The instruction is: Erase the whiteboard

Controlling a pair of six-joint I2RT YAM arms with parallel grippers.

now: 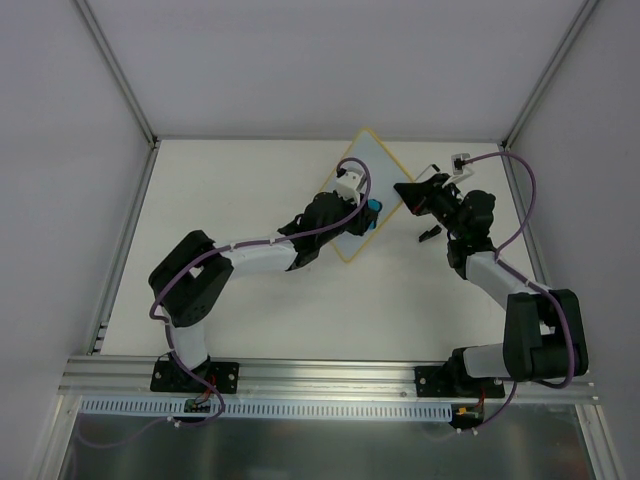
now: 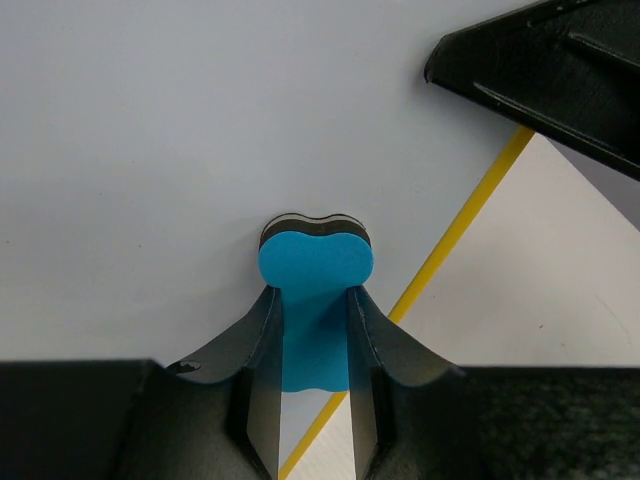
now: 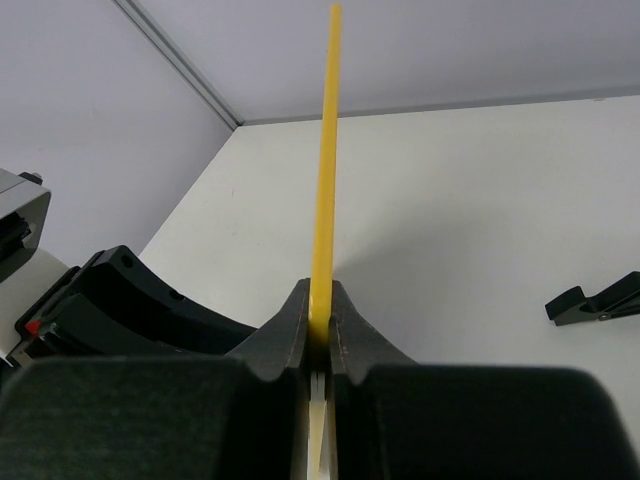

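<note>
The whiteboard [image 1: 372,170], white with a thin yellow rim, is held tilted above the table's middle back. My right gripper [image 1: 413,193] is shut on its right edge; in the right wrist view the yellow rim [image 3: 324,180] runs edge-on between the jaws of that gripper [image 3: 320,305]. My left gripper [image 1: 368,215] is shut on a small blue eraser [image 2: 316,275] with a dark felt pad, pressed against the white board face [image 2: 150,150]. The board's yellow rim [image 2: 460,232] runs diagonally to the eraser's right. No marks show on the visible board face.
A small black foot-like piece [image 1: 429,235] lies loose on the table right of the board, also in the right wrist view [image 3: 598,299]. Metal frame posts stand at the table's back corners.
</note>
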